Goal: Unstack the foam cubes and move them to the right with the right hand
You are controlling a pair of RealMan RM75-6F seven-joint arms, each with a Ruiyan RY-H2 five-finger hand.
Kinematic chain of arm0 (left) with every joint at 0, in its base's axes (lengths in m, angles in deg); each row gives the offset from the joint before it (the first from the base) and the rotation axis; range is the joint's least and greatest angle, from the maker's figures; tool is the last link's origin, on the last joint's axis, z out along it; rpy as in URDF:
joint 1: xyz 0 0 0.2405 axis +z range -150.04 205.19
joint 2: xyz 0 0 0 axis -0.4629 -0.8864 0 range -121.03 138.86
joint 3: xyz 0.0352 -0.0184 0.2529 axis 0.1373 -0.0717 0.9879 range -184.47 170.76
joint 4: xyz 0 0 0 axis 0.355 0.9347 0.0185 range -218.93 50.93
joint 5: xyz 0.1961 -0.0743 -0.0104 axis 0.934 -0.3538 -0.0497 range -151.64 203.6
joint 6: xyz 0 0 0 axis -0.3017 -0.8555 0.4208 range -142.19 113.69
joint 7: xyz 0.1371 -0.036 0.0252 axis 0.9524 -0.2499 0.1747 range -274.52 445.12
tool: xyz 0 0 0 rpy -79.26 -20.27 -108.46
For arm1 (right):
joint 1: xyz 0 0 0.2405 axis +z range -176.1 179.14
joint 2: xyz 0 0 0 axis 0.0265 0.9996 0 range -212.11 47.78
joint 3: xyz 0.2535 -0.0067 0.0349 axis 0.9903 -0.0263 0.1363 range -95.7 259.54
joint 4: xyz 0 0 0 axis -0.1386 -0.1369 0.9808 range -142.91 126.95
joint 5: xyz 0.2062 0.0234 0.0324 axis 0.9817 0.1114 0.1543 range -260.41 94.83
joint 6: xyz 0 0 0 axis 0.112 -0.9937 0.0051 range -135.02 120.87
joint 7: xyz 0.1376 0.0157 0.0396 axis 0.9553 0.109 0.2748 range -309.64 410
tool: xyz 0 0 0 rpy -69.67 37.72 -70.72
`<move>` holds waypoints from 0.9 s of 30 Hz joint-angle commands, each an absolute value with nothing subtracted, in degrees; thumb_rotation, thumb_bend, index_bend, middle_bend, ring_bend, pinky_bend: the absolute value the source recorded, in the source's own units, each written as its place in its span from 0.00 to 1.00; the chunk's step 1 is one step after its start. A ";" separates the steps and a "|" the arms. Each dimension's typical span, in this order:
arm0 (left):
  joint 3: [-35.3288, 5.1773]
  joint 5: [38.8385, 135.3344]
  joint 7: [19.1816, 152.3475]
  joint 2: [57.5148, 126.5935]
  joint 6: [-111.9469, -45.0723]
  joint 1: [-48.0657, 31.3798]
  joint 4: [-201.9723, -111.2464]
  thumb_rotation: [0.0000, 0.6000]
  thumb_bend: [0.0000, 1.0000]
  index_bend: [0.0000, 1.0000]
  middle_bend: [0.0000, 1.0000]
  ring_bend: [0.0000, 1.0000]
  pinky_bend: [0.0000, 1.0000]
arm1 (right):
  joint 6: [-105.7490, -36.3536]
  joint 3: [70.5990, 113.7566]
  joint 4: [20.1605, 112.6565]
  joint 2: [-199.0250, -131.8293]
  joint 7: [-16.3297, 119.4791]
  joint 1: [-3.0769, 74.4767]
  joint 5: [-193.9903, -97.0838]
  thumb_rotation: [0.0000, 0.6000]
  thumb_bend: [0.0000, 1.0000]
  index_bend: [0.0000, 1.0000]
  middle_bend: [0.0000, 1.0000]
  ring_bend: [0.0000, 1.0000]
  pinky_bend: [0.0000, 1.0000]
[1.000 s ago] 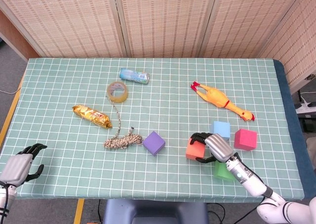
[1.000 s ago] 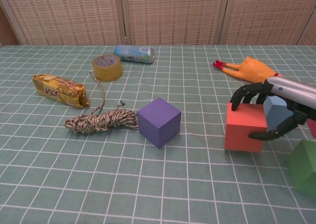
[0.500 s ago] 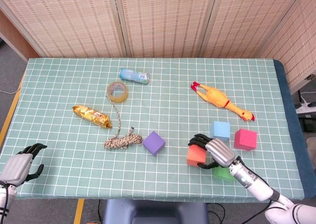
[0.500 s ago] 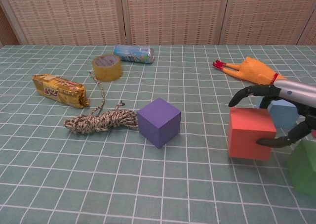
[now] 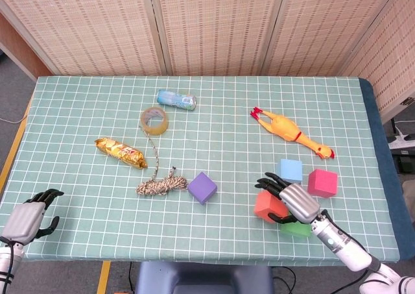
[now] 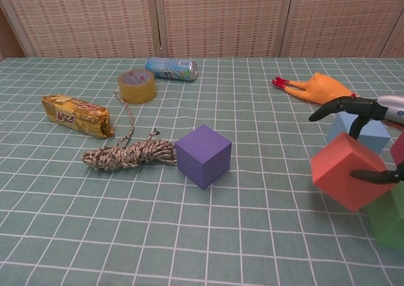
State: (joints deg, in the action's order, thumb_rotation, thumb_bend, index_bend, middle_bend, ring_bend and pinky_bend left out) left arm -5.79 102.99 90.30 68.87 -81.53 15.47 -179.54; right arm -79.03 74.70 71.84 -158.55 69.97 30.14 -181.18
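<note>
My right hand [image 5: 295, 202] [image 6: 372, 137] grips the red foam cube [image 5: 268, 207] [image 6: 348, 170], which hangs tilted just above the table near the front right. Right in front of it sits the green cube [image 5: 297, 229] [image 6: 389, 214], partly hidden by the hand. The light blue cube [image 5: 290, 171] [image 6: 359, 132] and the pink cube [image 5: 322, 182] rest farther back on the right. A purple cube [image 5: 202, 187] [image 6: 203, 155] stands alone near the middle. My left hand [image 5: 29, 216] hangs at the front left corner with its fingers curled and holds nothing.
A rubber chicken [image 5: 290, 132] [image 6: 315, 87] lies at the back right. A coil of rope [image 5: 159, 185] [image 6: 129, 154], a tape roll [image 5: 154, 119], a gold snack pack [image 5: 120, 152] and a can [image 5: 176, 99] lie on the left half of the checked tablecloth [image 5: 78, 112].
My right hand has lifted the red cube, tilted it and carried it right and toward the front edge, closer to the green cube. The left hand has barely moved.
</note>
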 commanded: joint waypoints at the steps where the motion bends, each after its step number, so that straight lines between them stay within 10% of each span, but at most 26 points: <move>1: -5.83 102.92 90.26 68.86 -81.58 15.49 -179.54 1.00 0.46 0.21 0.17 0.19 0.37 | -77.62 74.42 70.64 -159.21 70.77 30.36 -181.00 1.00 0.17 0.13 0.08 0.01 0.33; 16: -5.72 103.25 89.94 68.82 -81.68 15.54 -179.43 1.00 0.47 0.21 0.17 0.19 0.37 | -89.61 75.40 70.60 -156.28 67.01 25.99 -185.54 1.00 0.08 0.00 0.00 0.00 0.11; 27: -5.82 103.00 89.91 68.79 -81.90 15.64 -179.41 1.00 0.46 0.21 0.17 0.19 0.37 | -104.77 81.29 65.49 -160.65 38.92 12.04 -176.84 1.00 0.08 0.00 0.00 0.00 0.11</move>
State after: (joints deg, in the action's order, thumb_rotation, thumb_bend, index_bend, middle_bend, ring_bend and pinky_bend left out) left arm -5.82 102.99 89.92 68.80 -81.90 15.63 -179.40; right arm -99.86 78.45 68.68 -158.33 47.40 17.19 -181.00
